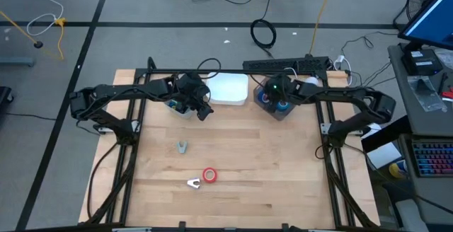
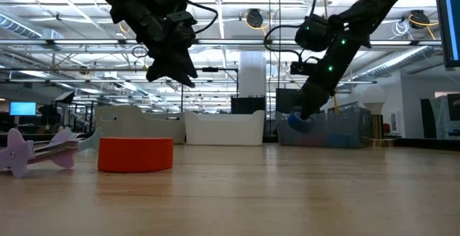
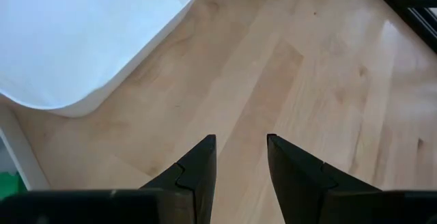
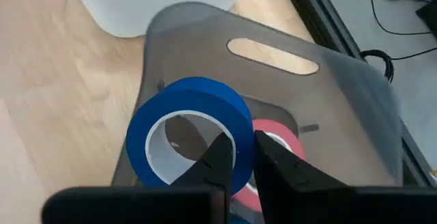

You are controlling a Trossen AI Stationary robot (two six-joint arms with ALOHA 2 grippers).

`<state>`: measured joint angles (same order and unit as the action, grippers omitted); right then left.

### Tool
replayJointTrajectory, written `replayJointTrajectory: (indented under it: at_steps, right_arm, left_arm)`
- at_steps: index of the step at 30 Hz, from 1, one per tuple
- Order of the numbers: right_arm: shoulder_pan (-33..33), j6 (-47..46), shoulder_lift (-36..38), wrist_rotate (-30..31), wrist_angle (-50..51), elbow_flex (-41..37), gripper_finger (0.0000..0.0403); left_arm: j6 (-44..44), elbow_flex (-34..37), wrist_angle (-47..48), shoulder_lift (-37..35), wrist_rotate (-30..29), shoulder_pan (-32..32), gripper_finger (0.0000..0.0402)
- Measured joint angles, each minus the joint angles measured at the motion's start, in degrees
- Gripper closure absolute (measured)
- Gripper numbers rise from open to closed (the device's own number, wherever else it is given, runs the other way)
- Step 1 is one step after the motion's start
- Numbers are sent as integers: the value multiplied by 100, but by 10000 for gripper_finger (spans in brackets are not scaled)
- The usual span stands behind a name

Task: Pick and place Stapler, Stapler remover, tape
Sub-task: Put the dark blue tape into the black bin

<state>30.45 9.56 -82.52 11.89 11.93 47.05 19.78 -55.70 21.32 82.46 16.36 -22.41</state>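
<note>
My right gripper [image 4: 246, 166] is down in the grey bin [image 4: 328, 87] at the far right of the table and is shut on a blue tape roll [image 4: 188, 125]. A pink roll [image 4: 283, 145] lies beside it in the bin. A red tape roll [image 1: 209, 176] sits flat on the table near its front edge and fills the low view's left [image 2: 135, 154]. A white staple remover [image 1: 194, 183] lies next to it, and a grey one [image 1: 182, 147] lies farther back. My left gripper [image 3: 240, 162] is open and empty above bare wood beside the white bin [image 3: 82, 39]. No stapler shows plainly. My right gripper pinches the blue roll's wall [image 4: 240, 149] on the side next to the pink roll. One finger [image 4: 218, 159] is inside the ring and the other [image 4: 276, 162] outside it. The fingers come slanting down from above. In the low view the roll [image 2: 297, 121] shows at the fingertips.
A white bin [image 1: 228, 89] stands at the table's far middle, between a small bin [image 1: 175, 105] under my left arm and the grey bin [image 1: 277, 105]. The middle of the wooden table [image 1: 269, 161] is bare wood. Black frame rails run along both sides.
</note>
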Motion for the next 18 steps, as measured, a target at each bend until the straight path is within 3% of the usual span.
replayJointTrajectory:
  at_steps: [18]
  right_arm:
    - [0, 11, -286, -16, -57, 0, 358]
  left_arm:
    - [-92, 0, -6, 0, -2, -1, 270]
